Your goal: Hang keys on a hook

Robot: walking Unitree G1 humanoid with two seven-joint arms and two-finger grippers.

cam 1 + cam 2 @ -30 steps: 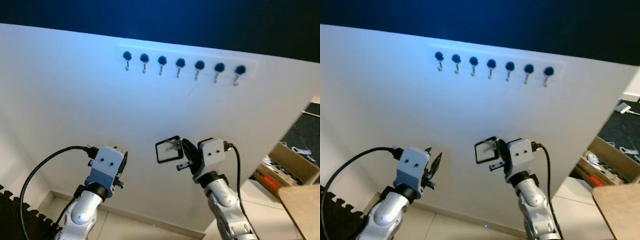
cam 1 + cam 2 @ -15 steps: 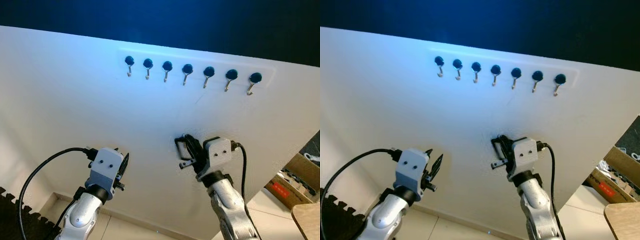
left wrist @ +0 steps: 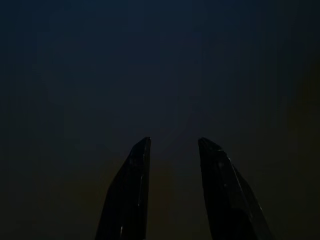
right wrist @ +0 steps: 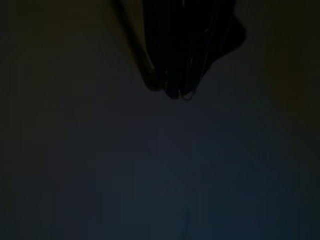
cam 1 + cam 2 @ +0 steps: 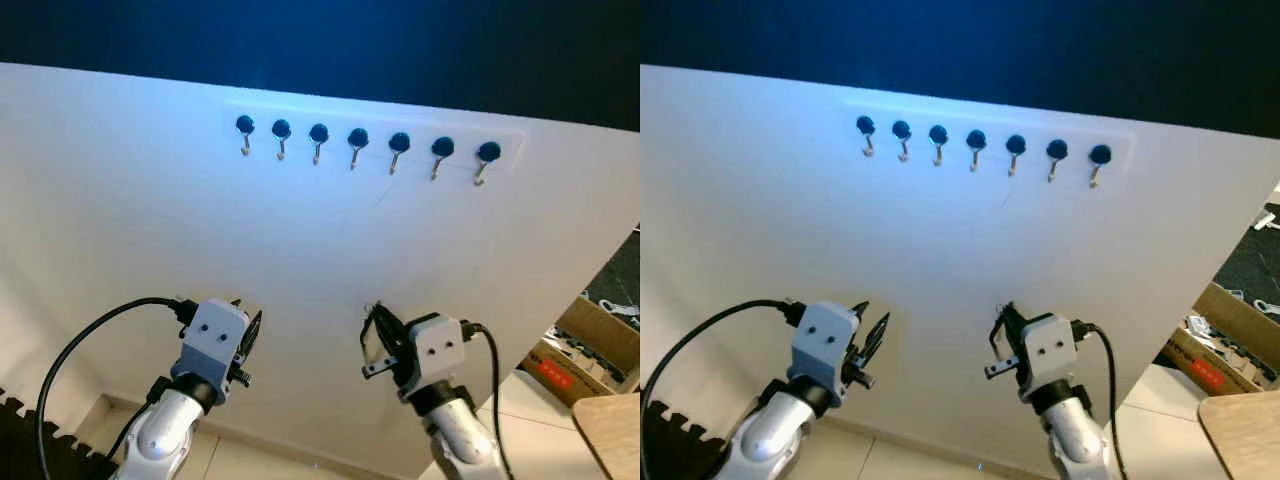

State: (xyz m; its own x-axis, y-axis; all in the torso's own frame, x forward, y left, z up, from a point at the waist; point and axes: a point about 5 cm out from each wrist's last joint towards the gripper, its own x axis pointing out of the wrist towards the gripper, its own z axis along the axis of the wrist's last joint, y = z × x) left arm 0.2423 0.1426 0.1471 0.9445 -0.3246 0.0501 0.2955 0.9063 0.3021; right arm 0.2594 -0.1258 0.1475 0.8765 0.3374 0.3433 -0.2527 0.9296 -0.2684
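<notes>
A row of several metal hooks (image 5: pixel 358 140) with dark blue knobs is fixed high on the white wall (image 5: pixel 150 200). My right gripper (image 5: pixel 378 342) is raised well below the hooks, under the middle of the row. It is shut on the keys (image 5: pixel 372 335), whose black ring stands edge-on just left of its fingers. In the right wrist view the keys (image 4: pixel 180 55) are a dark bunch against the dim wall. My left gripper (image 5: pixel 250 335) is held up at the lower left, open, with its two black fingers (image 3: pixel 135 195) apart and nothing between them.
A cardboard box (image 5: pixel 590 345) with red and white items stands on the floor at the right. A wooden table corner (image 5: pixel 612 435) juts in at the bottom right. A black foam mat (image 5: pixel 25 445) lies at the bottom left, by the wall's foot.
My right gripper has sunk lower and turned, so the key ring that faced me as a square loop is now edge-on. The camera has shifted a little. The left arm has hardly moved.
</notes>
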